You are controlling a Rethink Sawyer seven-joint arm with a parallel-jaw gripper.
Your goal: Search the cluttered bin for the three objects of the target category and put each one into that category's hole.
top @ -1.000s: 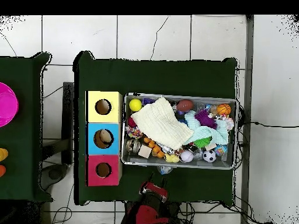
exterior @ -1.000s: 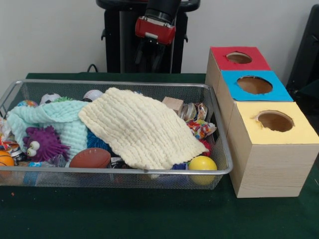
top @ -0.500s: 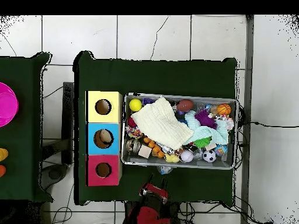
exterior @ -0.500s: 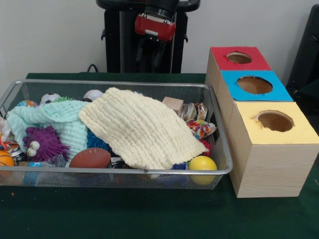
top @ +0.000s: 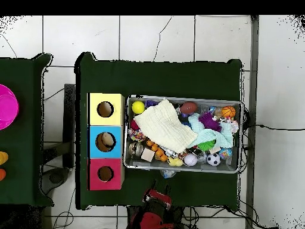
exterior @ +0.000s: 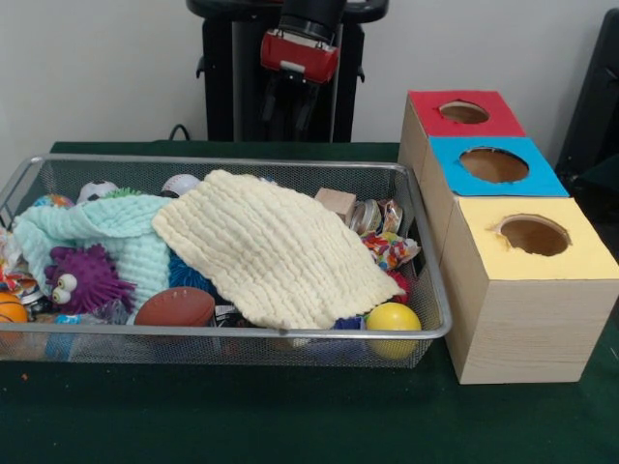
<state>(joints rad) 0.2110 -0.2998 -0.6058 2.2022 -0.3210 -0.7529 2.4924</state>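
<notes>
**Spotter:** Where's your gripper, and what worries you?

**Me:** My gripper (exterior: 290,108) hangs above the tabletop (exterior: 290,425) behind the wire bin (exterior: 242,330), off its 12 o'clock rim in the front view. Its two dark fingers point down with a gap between them, parted, nothing held. My worry is the cream cloth (exterior: 276,246): it's a soft, crinkled weave draped over the bin's middle, so I judge a blind grab could catch the fabric and drag other things out with it.

**Spotter:** And the targets?

**Me:** I can't tell the category from here. They're somewhere in the bin, possibly under that cloth or the mint knit cloth (exterior: 116,232) at 9 o'clock. The smooth yellow ball (exterior: 394,318) at 5 o'clock could roll away from a pinch; the spiky purple toy (exterior: 85,277) looks squashy. The holes sit in the wooden box (exterior: 517,314) at 3 o'clock: red, blue, yellow tops. The yellow hole (exterior: 534,235) has a ragged edge that might snag something.
</notes>
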